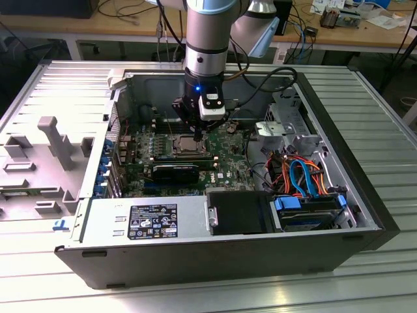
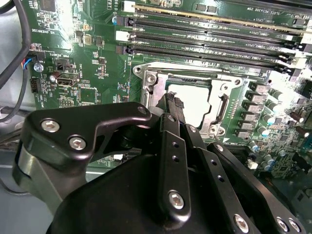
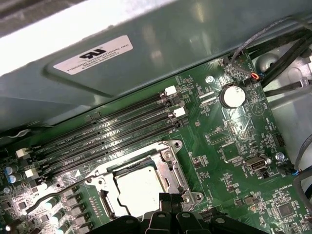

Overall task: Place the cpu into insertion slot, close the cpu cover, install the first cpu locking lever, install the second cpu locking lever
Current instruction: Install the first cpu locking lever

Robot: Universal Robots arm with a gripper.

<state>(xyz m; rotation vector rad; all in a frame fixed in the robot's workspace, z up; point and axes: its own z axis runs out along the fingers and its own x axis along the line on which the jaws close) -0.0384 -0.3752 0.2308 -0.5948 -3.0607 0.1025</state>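
- One gripper (image 2: pixel 171 100) has its two fingertips pressed together, grasping nothing, and whether they touch the cpu cover (image 3: pixel 171 168) does not show plainly.
- The cpu (image 3: pixel 139 187) lies flat in the insertion slot (image 2: pixel 195 105) near the motherboard's middle, the cover down around it, probably to hold it.
- The arm (image 1: pixel 205 39) stands vertical above the open computer case (image 1: pixel 365 215).

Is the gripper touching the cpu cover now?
Cannot tell. In the second wrist view the gripper overlaps the cpu cover edge, but no contact or gap shows plainly.
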